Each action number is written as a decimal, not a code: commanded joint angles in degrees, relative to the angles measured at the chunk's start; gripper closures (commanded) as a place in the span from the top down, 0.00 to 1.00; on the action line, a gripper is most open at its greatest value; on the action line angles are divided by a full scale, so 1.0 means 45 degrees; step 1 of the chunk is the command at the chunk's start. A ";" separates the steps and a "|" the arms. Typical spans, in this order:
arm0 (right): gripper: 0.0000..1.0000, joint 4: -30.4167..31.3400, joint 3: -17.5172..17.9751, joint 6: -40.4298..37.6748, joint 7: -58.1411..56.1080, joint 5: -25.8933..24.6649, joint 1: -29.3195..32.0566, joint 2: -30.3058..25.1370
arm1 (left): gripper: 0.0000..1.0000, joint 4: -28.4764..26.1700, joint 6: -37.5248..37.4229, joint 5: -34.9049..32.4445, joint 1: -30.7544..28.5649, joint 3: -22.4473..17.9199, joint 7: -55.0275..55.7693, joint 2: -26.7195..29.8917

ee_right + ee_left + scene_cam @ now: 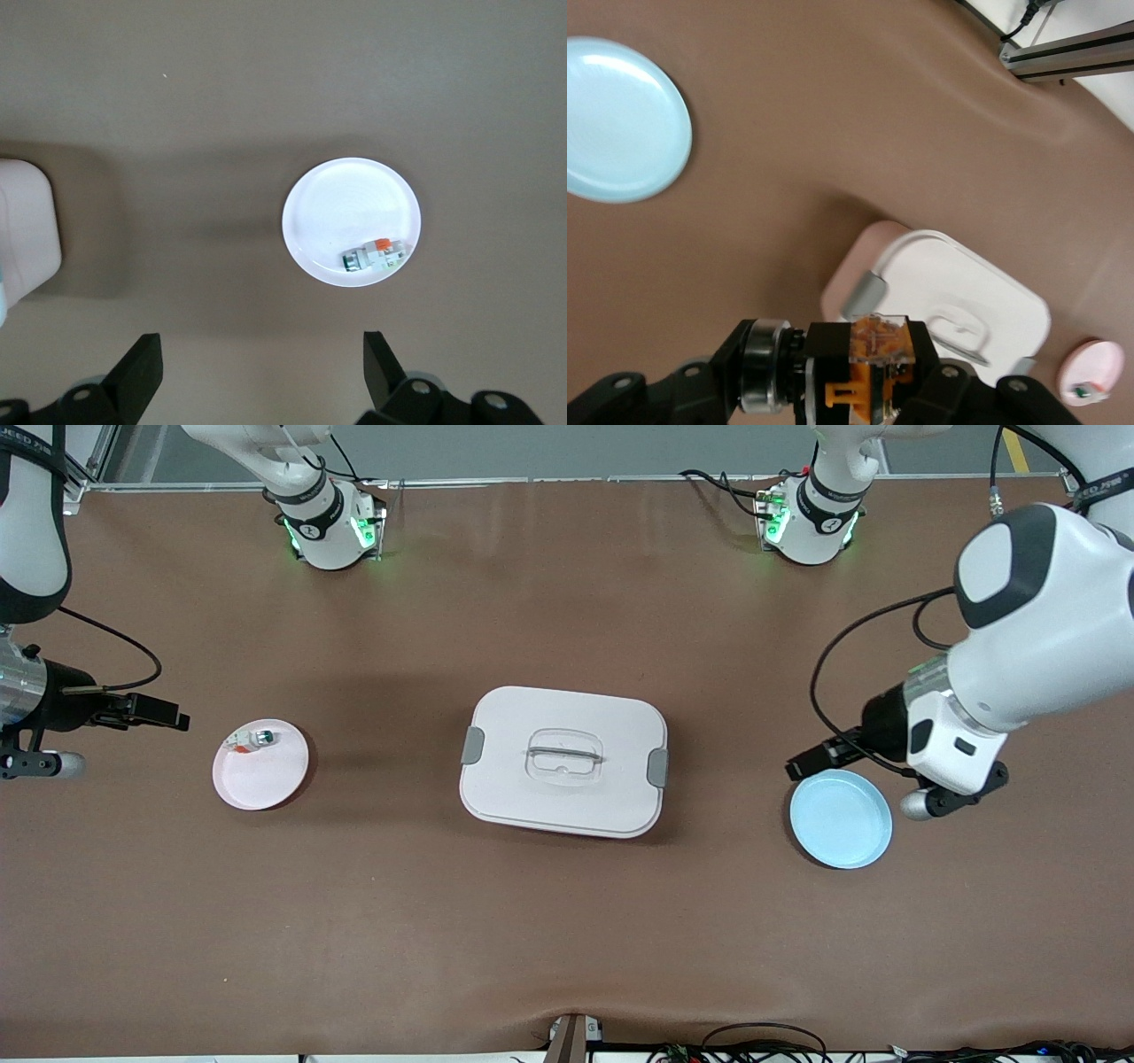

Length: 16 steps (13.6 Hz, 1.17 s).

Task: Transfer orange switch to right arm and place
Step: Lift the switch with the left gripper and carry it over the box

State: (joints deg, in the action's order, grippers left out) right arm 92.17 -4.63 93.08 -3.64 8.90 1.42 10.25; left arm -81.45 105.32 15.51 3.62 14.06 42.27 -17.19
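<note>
My left gripper (833, 394) is shut on the orange switch (877, 354), a small black block with an orange middle and a silver ring at one end. In the front view the left gripper (804, 763) hangs over the table at the rim of the light blue plate (842, 819); the switch is hidden there. My right gripper (166, 716) is open and empty, over the table beside the pink plate (266, 775), toward the right arm's end. In the right wrist view its fingers (142, 367) stand wide apart, with the plate (337, 208) ahead.
A small white-and-teal part with a red-orange bit (252, 738) lies on the pink plate, also in the right wrist view (378, 255). A white lidded box with grey clips (567, 806) stands mid-table between the plates. The blue plate (620, 133) holds nothing.
</note>
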 commanded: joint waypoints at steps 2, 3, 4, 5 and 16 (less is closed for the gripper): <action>1.00 -0.0071 0.0130 -0.0078 0.0047 0.1357 0.0055 -0.0011 | 0.37 0.0835 0.0926 0.0226 0.0152 0.1265 0.3979 -0.0319; 1.00 0.0006 0.0130 -0.0098 0.0028 0.1750 0.0094 -0.0030 | 0.37 0.0815 0.1474 0.0226 0.0326 0.1501 0.4333 -0.0397; 1.00 0.0046 0.0130 -0.0059 0.0028 0.2005 0.0075 -0.0031 | 0.37 0.0835 0.2059 0.0226 0.0637 0.1639 0.4898 -0.0436; 1.00 0.0046 0.0130 -0.0059 0.0066 0.2162 0.0037 -0.0031 | 0.37 0.0835 0.2761 0.0226 0.1066 0.1640 0.5715 -0.0495; 1.00 0.0748 0.0150 0.0232 0.2838 0.5521 -0.0724 -0.1065 | 0.37 0.0815 0.9599 0.0187 0.4915 0.1601 1.3662 -0.2388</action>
State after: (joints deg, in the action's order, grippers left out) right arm 93.00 -4.02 92.80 7.05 31.29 -1.04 8.17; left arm -79.46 145.25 15.62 23.91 21.42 97.94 -25.79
